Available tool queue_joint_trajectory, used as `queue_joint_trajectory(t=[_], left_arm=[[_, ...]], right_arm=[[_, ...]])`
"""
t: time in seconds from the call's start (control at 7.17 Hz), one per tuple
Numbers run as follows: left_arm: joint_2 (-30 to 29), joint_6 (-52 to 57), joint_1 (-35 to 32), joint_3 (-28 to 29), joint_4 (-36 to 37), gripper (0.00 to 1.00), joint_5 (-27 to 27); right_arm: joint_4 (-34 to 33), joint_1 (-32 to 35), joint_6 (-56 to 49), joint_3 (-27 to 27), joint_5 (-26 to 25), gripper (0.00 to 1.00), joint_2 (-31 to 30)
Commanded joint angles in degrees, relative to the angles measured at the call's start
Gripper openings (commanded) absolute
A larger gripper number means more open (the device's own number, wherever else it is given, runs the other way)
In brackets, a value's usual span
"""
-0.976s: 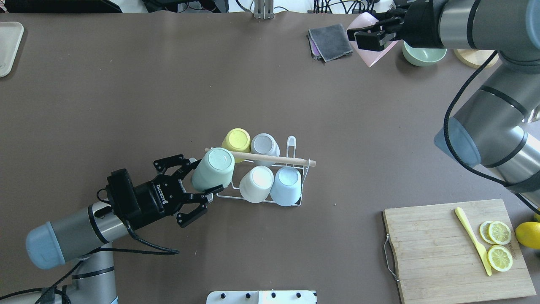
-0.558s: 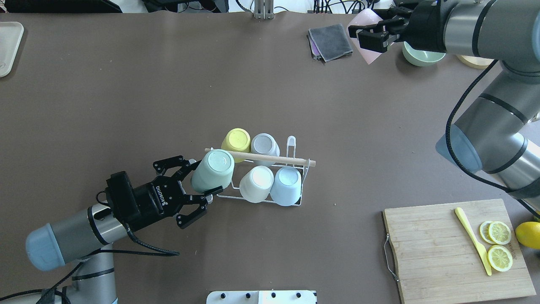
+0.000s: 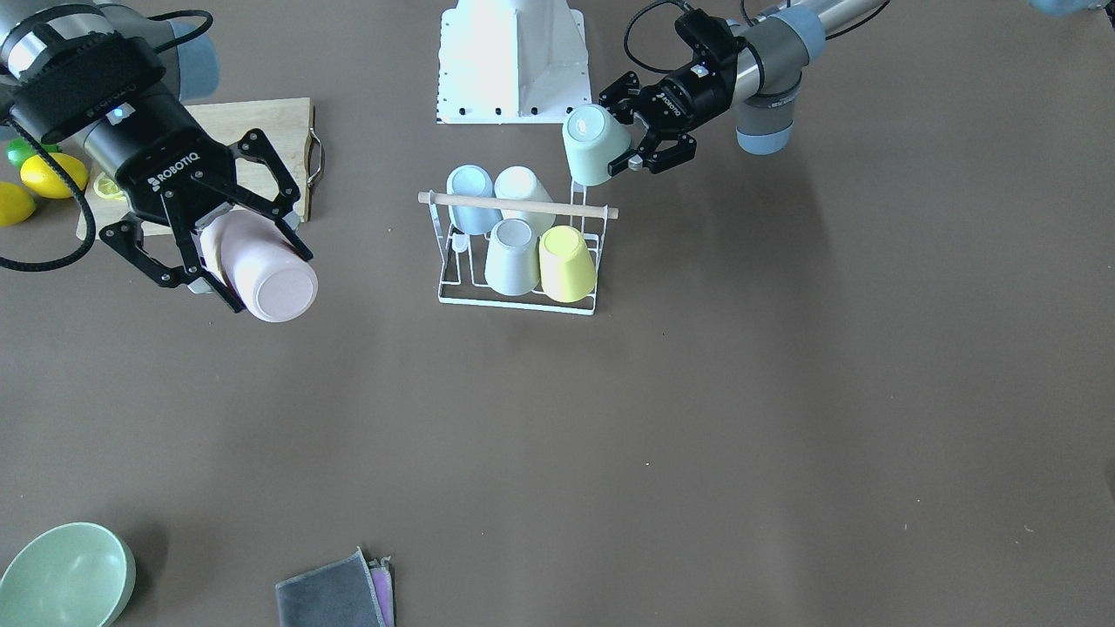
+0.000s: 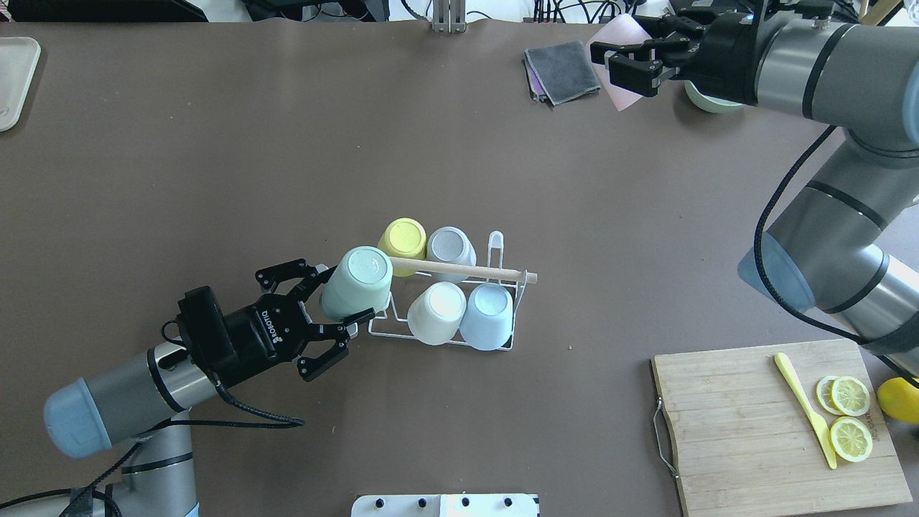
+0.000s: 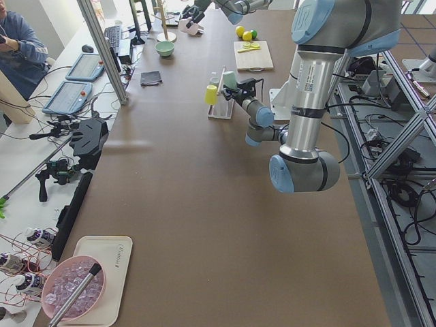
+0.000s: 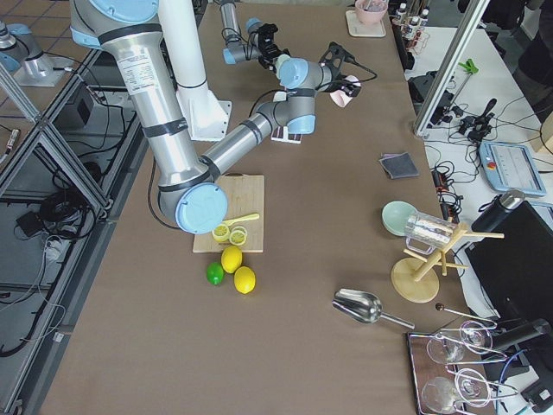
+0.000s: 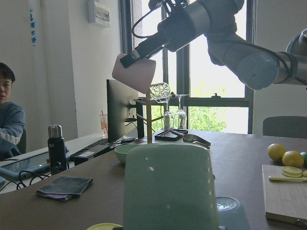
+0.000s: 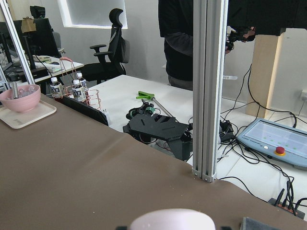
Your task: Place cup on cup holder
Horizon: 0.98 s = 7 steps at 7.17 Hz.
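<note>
Gripping mint cup (image 4: 357, 281) | left pincer (image 4: 343, 296) beside cup holder (image 4: 474, 271) | right pincer (image 3: 261, 273), lettered "ROBOTIQ", clamps pink cup (image 3: 283, 292)

The white wire cup holder (image 4: 467, 271), wooden rod on top, stands on the bench (image 4: 215, 158) carrying four upturned cups (image 4: 438, 310). The left gripper (image 4: 343, 293) clasps a mint-green cup (image 4: 359, 276), tilted base-up, at its 9 o'clock end. The right gripper (image 3: 270, 279) holds a pink cup (image 3: 283, 296) at 1 o'clock.

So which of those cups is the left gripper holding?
The mint green cup, in the left gripper at the cup holder's end. The pink cup is in the right gripper, far off; the other four cups sit inverted on the holder.
</note>
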Motion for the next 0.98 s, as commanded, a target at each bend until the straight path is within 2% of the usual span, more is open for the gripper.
queue_joint_trajectory(t=[0.0, 0.42, 0.56, 0.7, 0.84], left_arm=[[-0.55, -0.06, 0.06, 0.92, 0.07, 0.68, 0.81], [-1.52, -0.06, 0.06, 1.89, 0.15, 0.69, 0.81], [-1.79, -0.06, 0.06, 2.24, 0.07, 0.71, 0.72], [-1.79, -0.06, 0.06, 2.5, 0.15, 0.71, 0.81], [-2.05, -0.06, -0.03, 2.77, 0.15, 0.71, 0.81]], right_arm=[[3.72, -6.25, 2.36, -0.4, -8.2, 0.0, 0.06], [15.74, -13.66, 3.07, -6.88, -17.19, 0.0, 2.51], [20.75, -15.24, 5.17, -9.77, -18.17, 0.0, 3.74], [28.54, -16.91, 7.1, -14.07, -18.88, 0.0, 5.32], [35.4, -18.4, 7.12, -16.11, -18.97, 0.0, 5.51]])
